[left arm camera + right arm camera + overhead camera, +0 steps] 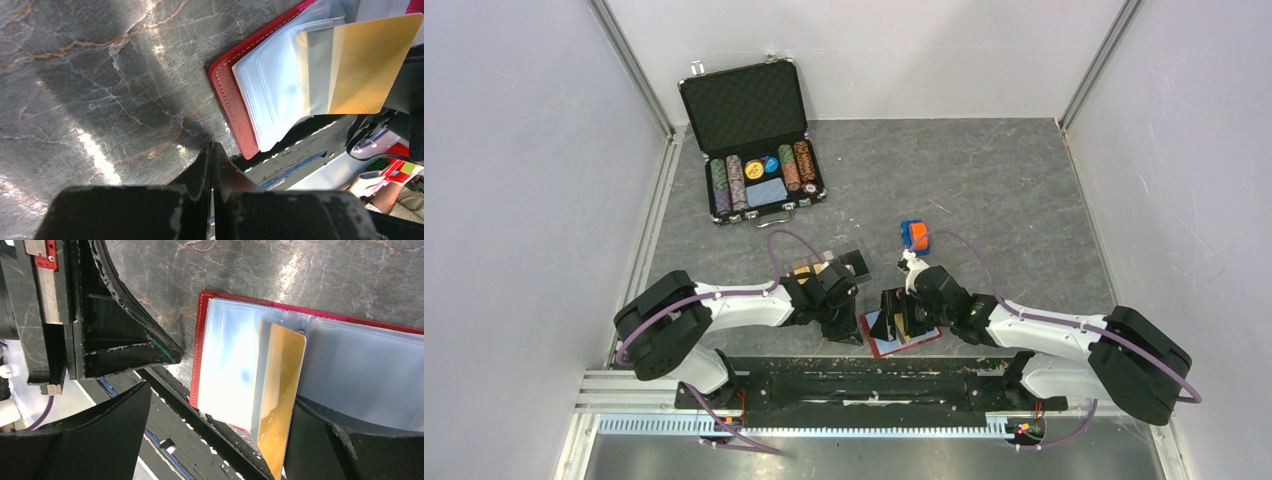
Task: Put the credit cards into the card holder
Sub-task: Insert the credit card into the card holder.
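Progress, judged: partly done at best. On the worktop [1004,190], a clear tray sat a little in from the near edge, left of the middle, beside the left arm's wrist. An orange patch showed at its left end, probably a card, but too small to be sure.

The red wallet [202,340], the card holder, lay open at the middle of the near edge, clear sleeves up. One card [282,375] was already partly in: it stuck partway out of a sleeve, tilted up off the wallet, with its far end inside the plastic.

Card: thin, flat, orange-gold face, rounded corners, glossy, with a pale band along one long side. Judged slippery and hard to pinch flat.

Right claw [222,405]: fingers wide apart, straddling the card, no contact seen, nothing held.
Left claw [212,150]: fingers together, empty, tips down at the worktop just beside the wallet's red edge.

Left to do: grasp the card, carry it to the holder, and drop it into a compartment.
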Robot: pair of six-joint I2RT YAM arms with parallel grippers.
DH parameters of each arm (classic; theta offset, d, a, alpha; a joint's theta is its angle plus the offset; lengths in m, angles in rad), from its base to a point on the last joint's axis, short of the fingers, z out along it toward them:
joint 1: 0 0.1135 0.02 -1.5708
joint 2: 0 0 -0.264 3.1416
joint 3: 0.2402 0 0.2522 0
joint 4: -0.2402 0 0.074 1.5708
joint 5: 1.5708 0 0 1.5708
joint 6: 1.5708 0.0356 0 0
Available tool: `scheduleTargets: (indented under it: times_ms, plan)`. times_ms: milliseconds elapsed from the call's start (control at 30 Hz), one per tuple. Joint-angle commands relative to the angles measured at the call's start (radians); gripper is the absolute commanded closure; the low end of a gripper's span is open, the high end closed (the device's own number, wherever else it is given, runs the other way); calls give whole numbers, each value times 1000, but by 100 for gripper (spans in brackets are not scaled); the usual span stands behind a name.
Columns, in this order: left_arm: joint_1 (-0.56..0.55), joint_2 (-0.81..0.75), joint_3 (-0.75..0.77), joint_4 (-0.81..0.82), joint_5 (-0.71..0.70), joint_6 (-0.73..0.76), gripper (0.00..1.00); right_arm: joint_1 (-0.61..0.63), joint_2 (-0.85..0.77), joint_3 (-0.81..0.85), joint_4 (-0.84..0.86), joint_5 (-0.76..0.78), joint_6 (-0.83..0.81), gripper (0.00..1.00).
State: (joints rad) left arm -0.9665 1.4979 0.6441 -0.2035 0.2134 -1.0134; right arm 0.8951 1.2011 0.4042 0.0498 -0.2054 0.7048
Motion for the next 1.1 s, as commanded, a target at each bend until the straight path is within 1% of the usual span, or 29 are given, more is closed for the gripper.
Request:
scheduleTargets:
  times_ms: [0,133,433,667,833,1067]
  plan:
    - [-4,21,18,0,-28,1,98,1,-11,2,-114,66,-41,12]
    - [-5,20,18,-2,-24,3,98,1,-19,5,-114,59,-42,12]
    - [-4,19,19,-2,-21,6,98,1,-58,18,-153,82,-75,2]
    - [-5,33,34,-2,-17,10,98,1,-63,62,-222,103,-133,2]
    - [-4,36,39,-2,-17,14,98,1,-82,62,-231,113,-137,2]
    - [-6,33,39,0,-17,15,98,1,-91,80,-284,149,-152,2]
